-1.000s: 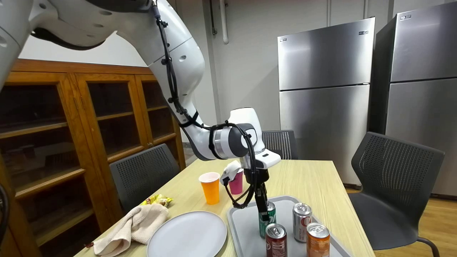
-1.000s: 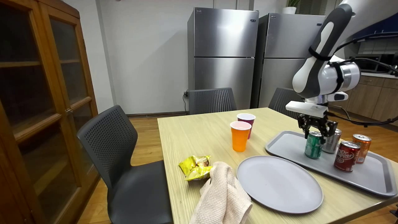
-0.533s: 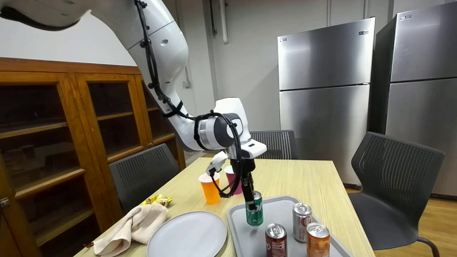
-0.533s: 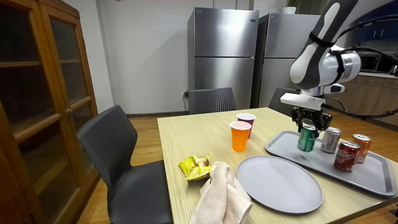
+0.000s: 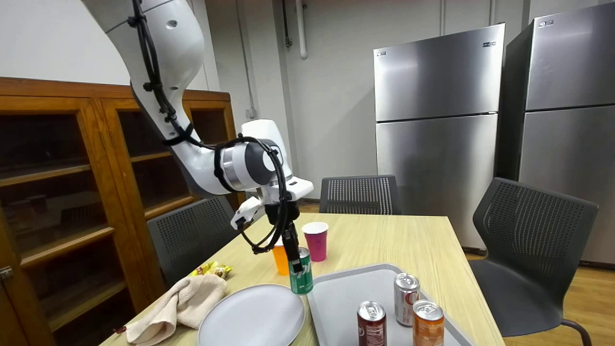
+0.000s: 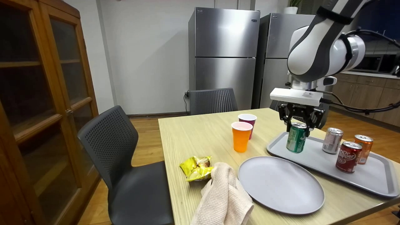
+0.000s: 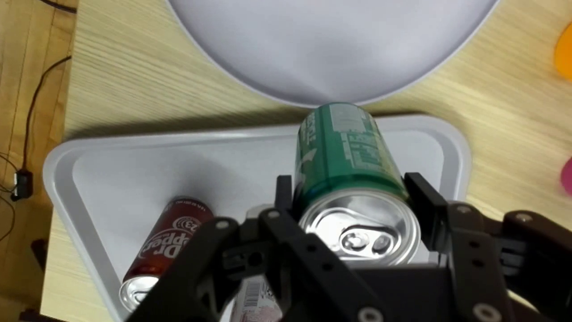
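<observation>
One green soda can (image 7: 348, 152) is up off the gray tray (image 7: 134, 170), and we see it gripped by the jaws, which press on it from both sides just below its top. In both exterior views it hangs close to upright at the tray's long rim, on the side where the gray plate (image 6: 281, 187) lies just beside the tray. Whether its base is over that rim or just past it, we cannot tell.

We judge the grasp and the lift done; the setting down and the release are left, since the can rests on no surface. Three cans stand in the tray, clear of the jaws: the Dr Pepper can (image 6: 348, 157), the silver soda can (image 6: 332, 141) and the orange soda can (image 6: 364, 148). On the desk (image 6: 200, 137), we see the orange cup (image 6: 241, 140) and the magenta cup (image 5: 315, 245) off one corner of the tray, and the beige towel (image 6: 223, 200) and the yellow snack packet (image 6: 196, 168) well apart from it.
</observation>
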`<state>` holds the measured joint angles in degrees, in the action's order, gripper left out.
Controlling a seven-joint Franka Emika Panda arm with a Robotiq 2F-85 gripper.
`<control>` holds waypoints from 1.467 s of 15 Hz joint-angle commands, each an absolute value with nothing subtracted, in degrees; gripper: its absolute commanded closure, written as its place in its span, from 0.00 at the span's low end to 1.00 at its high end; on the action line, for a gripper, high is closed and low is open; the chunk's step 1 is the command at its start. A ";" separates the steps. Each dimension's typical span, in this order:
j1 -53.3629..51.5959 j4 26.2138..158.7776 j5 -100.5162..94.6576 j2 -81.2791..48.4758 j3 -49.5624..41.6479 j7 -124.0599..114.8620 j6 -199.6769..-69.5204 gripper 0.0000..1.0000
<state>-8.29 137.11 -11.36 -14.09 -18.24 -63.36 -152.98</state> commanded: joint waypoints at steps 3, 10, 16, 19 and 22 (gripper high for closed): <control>-10.11 141.87 -14.84 -8.34 -11.99 -67.98 -151.40 0.62; -12.05 140.16 -13.41 -10.99 -4.09 -68.43 -151.11 0.62; -13.10 137.47 -12.70 -15.32 -1.90 -67.38 -150.88 0.62; -13.39 135.33 -12.57 -17.95 -2.14 -67.00 -150.60 0.62; -13.83 133.29 -12.60 -20.26 -2.58 -66.75 -150.31 0.62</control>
<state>-12.96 136.67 -13.07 -18.32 -2.26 -67.12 -152.71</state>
